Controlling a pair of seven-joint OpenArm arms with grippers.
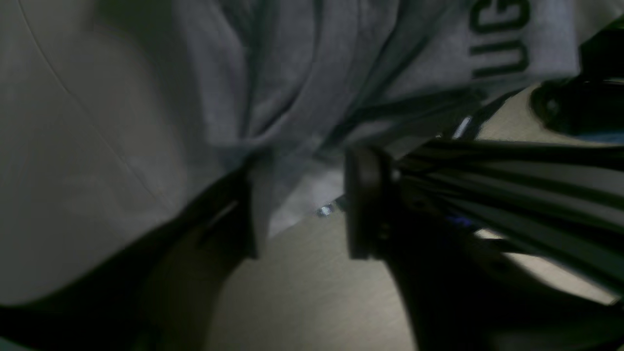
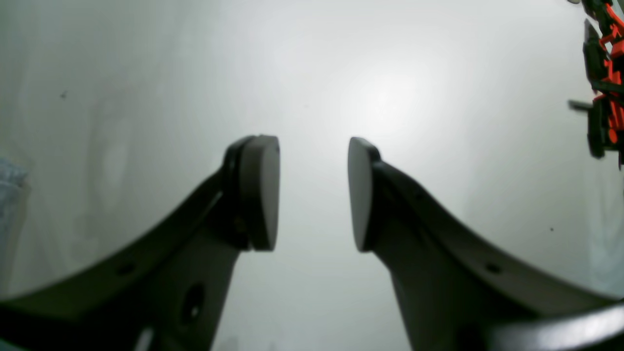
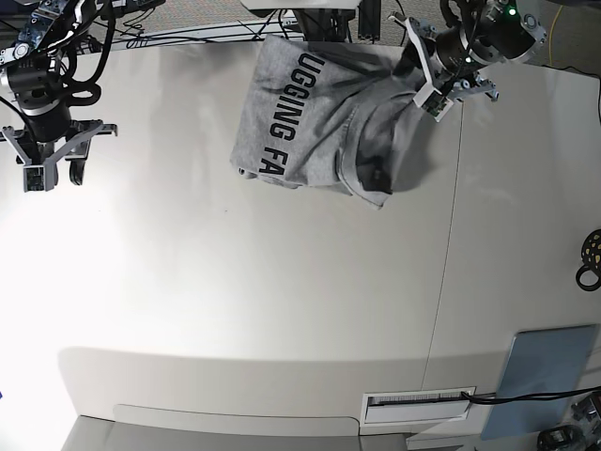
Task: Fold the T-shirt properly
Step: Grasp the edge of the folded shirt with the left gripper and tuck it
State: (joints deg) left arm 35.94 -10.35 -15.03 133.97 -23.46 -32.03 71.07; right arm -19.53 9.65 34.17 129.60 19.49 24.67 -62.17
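The heather-grey T-shirt (image 3: 319, 122) lies bunched at the far middle of the white table (image 3: 235, 282), black lettering (image 3: 286, 113) facing up on its left part. Its right side is gathered up toward my left gripper (image 3: 430, 94). In the left wrist view the grey cloth (image 1: 302, 73) hangs down between my left gripper's (image 1: 307, 204) spread jaws, draping over the left finger (image 1: 253, 209). The picture is blurred. My right gripper (image 3: 52, 174) hovers at the far left, away from the shirt. It is open and empty over bare table (image 2: 312, 195).
A seam (image 3: 451, 254) runs down the table right of the middle. A blue pad (image 3: 545, 381) lies at the near right corner and a black ring (image 3: 592, 258) at the right edge. Cables and stands crowd the far edge. Red-and-black parts (image 2: 607, 73) show at the right.
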